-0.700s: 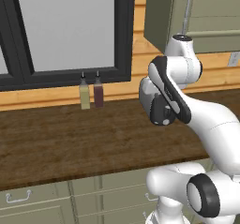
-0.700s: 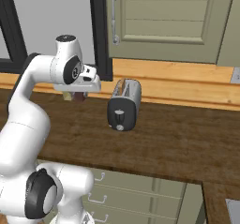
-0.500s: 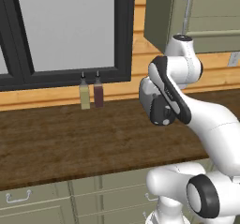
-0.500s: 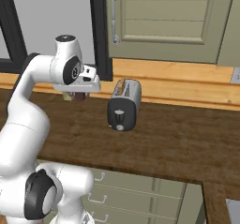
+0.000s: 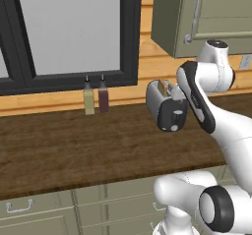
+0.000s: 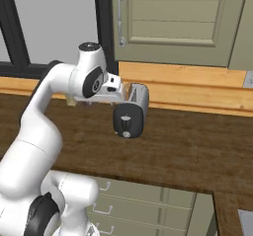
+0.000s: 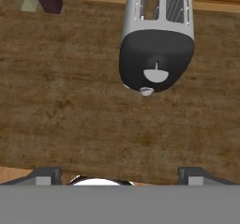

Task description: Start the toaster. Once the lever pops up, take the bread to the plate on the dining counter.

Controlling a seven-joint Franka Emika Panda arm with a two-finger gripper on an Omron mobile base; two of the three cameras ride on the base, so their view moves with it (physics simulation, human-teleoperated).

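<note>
Pretty clearly a home kitchen, rendered. There's a dark wood countertop [image 5: 74, 150] with grey-green drawers [image 5: 29, 214] underneath, matching wall cupboards [image 6: 173, 22] with metal handles, a big dark-framed window [image 5: 69, 32], a toaster [image 6: 131, 111] sitting out, and two bottles [image 5: 96, 97] by the wood-panelled wall.

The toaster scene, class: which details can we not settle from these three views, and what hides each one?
- Toaster body: the arm covers its far side in the left base view.
- Two bottles: cut off by the top edge in the hand view; labels too small.
</note>
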